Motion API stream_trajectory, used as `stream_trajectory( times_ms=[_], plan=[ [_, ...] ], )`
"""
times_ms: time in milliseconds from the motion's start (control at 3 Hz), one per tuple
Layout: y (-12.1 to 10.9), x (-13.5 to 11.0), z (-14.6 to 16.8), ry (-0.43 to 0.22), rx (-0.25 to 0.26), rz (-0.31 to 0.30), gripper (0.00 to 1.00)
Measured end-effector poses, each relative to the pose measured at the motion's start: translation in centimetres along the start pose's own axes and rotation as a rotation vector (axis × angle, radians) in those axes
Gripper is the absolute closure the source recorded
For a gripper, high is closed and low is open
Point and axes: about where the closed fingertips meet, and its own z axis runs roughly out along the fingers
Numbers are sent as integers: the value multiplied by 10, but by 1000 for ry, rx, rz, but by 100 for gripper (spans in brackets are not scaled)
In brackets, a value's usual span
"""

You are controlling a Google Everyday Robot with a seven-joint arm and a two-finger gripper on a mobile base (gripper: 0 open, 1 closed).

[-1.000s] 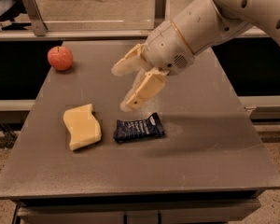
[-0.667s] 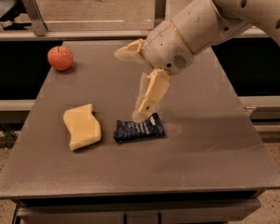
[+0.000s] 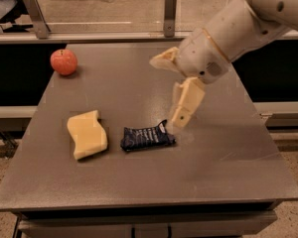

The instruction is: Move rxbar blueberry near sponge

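Note:
The rxbar blueberry (image 3: 146, 137), a dark navy wrapper with white lettering, lies flat on the grey table (image 3: 223, 157), just right of the pale yellow sponge (image 3: 88, 134), with a small gap between them. My gripper (image 3: 165, 93) hangs over the table just above and to the right of the bar. It is open wide and empty. One finger points left, and the other points down with its tip just above the bar's right end.
A red apple (image 3: 63, 62) sits at the table's far left corner. A rail with metal posts (image 3: 170, 13) runs behind the table. The arm's white forearm (image 3: 238, 29) reaches in from the upper right.
The gripper has shifted a little to the right and its fingers have spread wider. The bar, sponge and apple have not moved.

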Motion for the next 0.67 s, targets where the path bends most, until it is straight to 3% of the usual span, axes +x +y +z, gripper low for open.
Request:
stream_trajectory(
  times_ms=[333,667],
  plan=[
    [23,67,-45,132,86,117,0],
    [23,67,-45,132,86,117,0]
  ],
)
